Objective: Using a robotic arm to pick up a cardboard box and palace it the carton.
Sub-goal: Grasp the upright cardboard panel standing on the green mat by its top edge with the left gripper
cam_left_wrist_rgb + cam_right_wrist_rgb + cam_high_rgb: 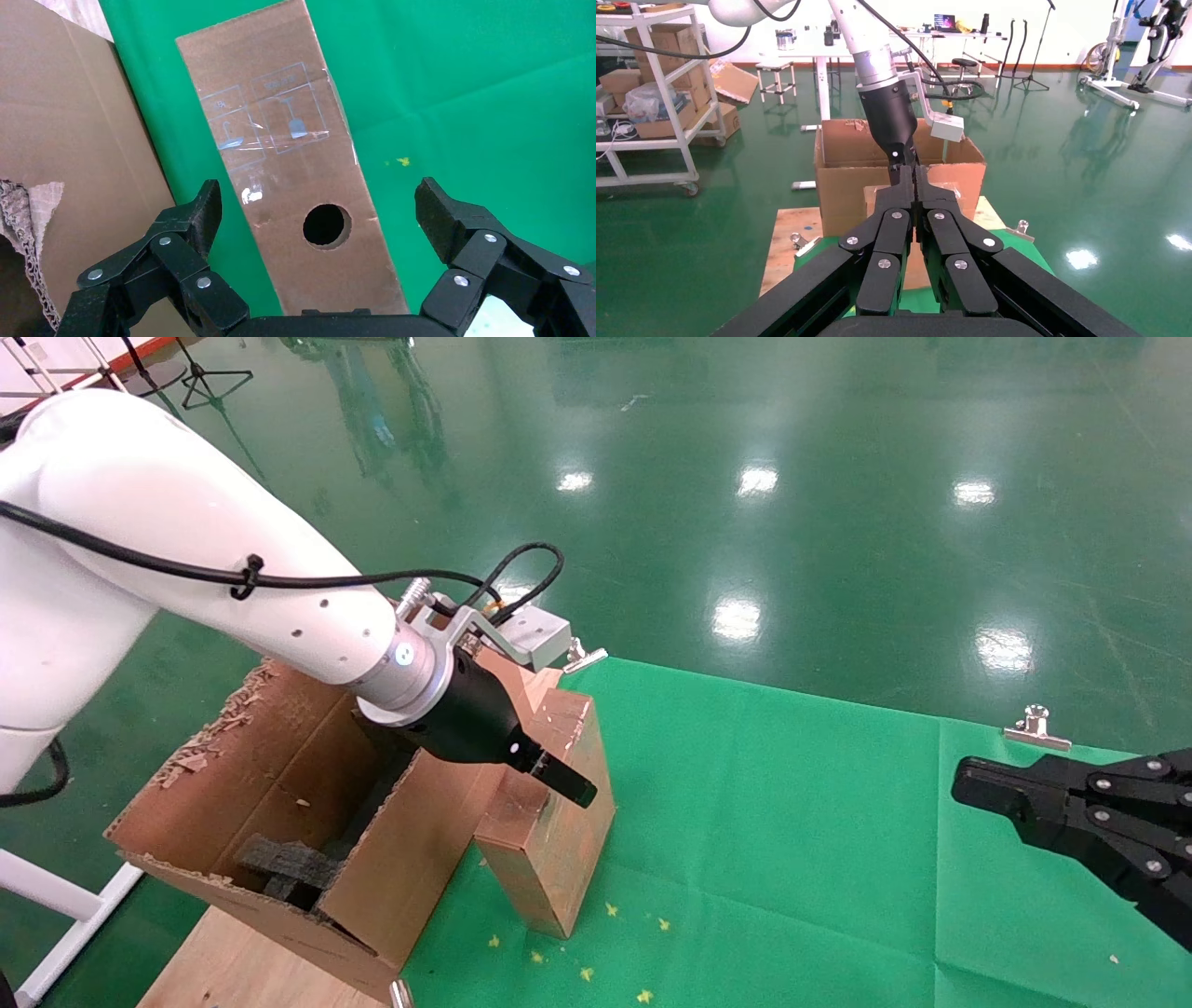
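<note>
The cardboard box (554,812) stands on the green-covered surface (792,822), just right of the carton (298,803), a round hole in its upper face. The robotic arm (233,589) holds the left gripper (316,210) over it, jaws spread wide on either side, not touching. The right gripper (918,203) is parked at the far right, jaws pressed together and empty.

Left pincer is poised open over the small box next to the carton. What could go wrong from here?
1. The cardboard box lies skewed between the open left pincer's fingers, so closing may twist it or grip it off-center.
2. Its taped faces look glossy, so it could slip.
3. It sits right beside the carton, whose wall may snag the lift.

The right pincer is parked shut.
</note>
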`<state>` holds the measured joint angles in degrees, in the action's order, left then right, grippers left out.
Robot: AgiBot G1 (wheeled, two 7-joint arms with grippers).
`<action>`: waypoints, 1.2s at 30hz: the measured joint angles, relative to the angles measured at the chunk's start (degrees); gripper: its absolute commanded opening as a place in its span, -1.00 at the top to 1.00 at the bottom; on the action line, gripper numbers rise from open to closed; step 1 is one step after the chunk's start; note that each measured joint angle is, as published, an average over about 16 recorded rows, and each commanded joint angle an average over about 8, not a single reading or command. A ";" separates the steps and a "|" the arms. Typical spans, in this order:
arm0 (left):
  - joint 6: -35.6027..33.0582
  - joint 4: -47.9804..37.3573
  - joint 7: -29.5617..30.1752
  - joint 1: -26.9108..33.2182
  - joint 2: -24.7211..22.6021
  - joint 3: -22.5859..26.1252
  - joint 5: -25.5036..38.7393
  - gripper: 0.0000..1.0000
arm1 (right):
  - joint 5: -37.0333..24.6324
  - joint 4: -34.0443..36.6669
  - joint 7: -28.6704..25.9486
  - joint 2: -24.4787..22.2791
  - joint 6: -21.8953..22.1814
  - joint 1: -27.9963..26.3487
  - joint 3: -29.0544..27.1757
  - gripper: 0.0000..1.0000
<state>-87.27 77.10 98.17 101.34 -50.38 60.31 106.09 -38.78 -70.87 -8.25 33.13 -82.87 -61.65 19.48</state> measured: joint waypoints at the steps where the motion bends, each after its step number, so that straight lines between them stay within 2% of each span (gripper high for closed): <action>1: 0.01 0.00 0.01 0.01 -0.01 0.02 0.01 0.89 | 0.00 0.00 0.00 0.00 0.00 0.00 0.00 -1.00; 3: 0.01 -0.01 0.00 0.02 0.00 -0.01 -0.01 1.00 | 0.00 0.00 0.00 0.00 0.00 0.00 0.00 -1.00; 29: -0.06 -0.14 -0.21 0.02 0.04 -0.34 -0.24 1.00 | 0.00 0.00 0.00 0.00 0.00 0.00 0.00 -1.00; 36: 0.17 -0.39 -2.24 1.60 1.08 -1.18 -0.99 1.00 | 0.00 0.00 0.00 0.00 0.00 0.00 0.00 -1.00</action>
<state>-87.10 76.71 95.93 102.95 -49.30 59.13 105.10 -38.78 -70.87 -8.25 33.13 -82.87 -61.65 19.48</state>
